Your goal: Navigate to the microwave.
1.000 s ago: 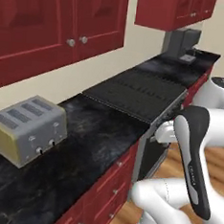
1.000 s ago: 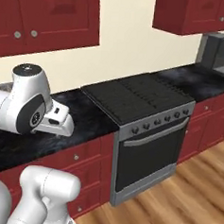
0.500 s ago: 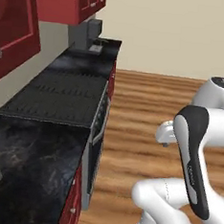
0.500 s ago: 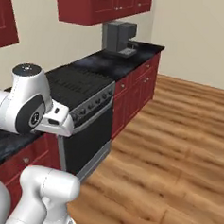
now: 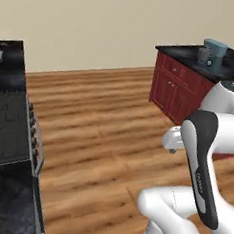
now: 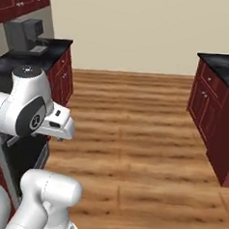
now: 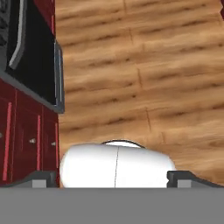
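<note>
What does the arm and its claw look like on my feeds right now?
The arm is glossy white with rounded, bulbous links and a long dark grey panel along its upright segment; a dark grey round joint cap sits on its shoulder link. The claw ends in two small dark grey finger tips. No cables or readable markings.

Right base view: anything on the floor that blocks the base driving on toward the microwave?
Nothing visible does. The wood floor runs open between the stove on the left and the red cabinets on the right, up to the far wall.
</note>
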Motion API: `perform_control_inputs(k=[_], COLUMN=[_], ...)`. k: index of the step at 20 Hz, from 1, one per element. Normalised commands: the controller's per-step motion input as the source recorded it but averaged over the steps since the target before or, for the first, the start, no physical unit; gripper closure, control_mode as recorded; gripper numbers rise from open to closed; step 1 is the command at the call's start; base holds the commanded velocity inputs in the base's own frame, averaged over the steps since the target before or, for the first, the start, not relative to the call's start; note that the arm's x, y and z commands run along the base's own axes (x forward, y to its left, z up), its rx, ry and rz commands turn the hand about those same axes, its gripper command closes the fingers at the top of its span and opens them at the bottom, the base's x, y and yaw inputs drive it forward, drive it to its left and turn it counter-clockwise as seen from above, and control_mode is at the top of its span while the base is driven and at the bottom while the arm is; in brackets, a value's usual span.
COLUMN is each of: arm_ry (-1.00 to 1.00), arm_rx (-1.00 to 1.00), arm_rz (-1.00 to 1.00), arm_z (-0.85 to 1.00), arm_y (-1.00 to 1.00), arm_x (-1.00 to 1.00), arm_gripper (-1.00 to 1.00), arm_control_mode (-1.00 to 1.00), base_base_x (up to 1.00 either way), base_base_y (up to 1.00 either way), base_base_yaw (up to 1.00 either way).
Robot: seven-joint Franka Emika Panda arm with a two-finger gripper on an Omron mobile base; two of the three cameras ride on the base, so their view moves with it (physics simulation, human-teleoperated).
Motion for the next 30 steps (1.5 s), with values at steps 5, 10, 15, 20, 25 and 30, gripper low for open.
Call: perform_control_inputs(k=[5, 10, 15, 20, 25, 30], arm_ry=[0.00, 0.00, 0.00, 0.00, 0.00, 0.00], arm_rx=[0.00, 0.00, 0.00, 0.00, 0.00, 0.00], arm_rz=[0.00, 0.00, 0.00, 0.00, 0.00, 0.00], arm_z=[0.00, 0.00, 0.00, 0.00, 0.00, 0.00], arm_y=[0.00, 0.00, 0.00, 0.00, 0.00, 0.00], arm_x=[0.00, 0.00, 0.00, 0.00, 0.00, 0.00], arm_gripper=[-1.00, -1.00, -1.00, -1.00, -1.00, -1.00], arm_control_mode=[1.00, 1.00, 1.00, 1.00, 1.00, 1.00], base_base_x=[0.16, 0.18, 0.24, 0.52, 0.95, 1.00], base_base_y=[-0.12, -0.08, -0.02, 0.00, 0.01, 0.12], base_base_yaw=[-0.77, -0.76, -0.75, -0.66, -0.48, -0.38])
